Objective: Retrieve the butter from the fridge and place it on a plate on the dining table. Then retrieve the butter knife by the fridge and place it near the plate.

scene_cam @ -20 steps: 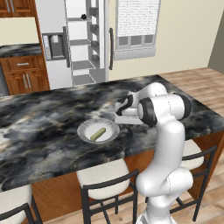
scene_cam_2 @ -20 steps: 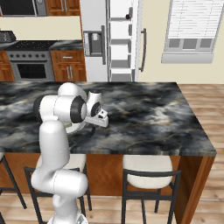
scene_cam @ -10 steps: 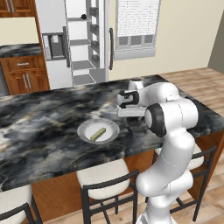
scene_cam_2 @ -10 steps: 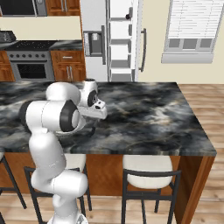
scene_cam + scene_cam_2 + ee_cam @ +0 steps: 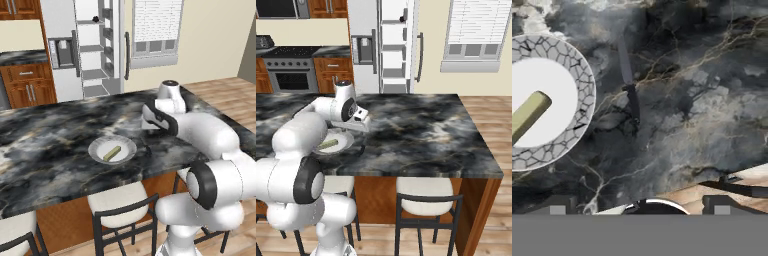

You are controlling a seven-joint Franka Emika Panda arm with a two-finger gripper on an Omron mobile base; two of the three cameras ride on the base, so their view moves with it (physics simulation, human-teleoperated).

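Observation:
On the dining table (image 5: 45, 145) the round plate (image 5: 97, 145) carries the pale butter (image 5: 112, 153) stick. In the hand view a butter knife (image 5: 630, 90) with a grey blade and dark handle lies flat on the marble, just beside the plate (image 5: 572, 65) and butter (image 5: 529, 115). My gripper (image 5: 146, 123) hovers low over the table to the plate's right, open and holding nothing; its fingertips (image 5: 719, 206) frame the table's edge and a stool. From the right base view my gripper (image 5: 358, 127) sits by the plate (image 5: 343, 145), which my arm partly hides.
The grey fridge (image 5: 60, 55) stands behind the table with one door open, showing its shelves (image 5: 393, 50). Stools (image 5: 120, 205) are tucked under the table's near edge. A stove (image 5: 291, 75) and wooden cabinets stand at the back left.
My hand has lifted a little from the tabletop beside the plate, and the arm's upper links have swung out toward the cameras. The jaws stay open; plate and butter have not moved.

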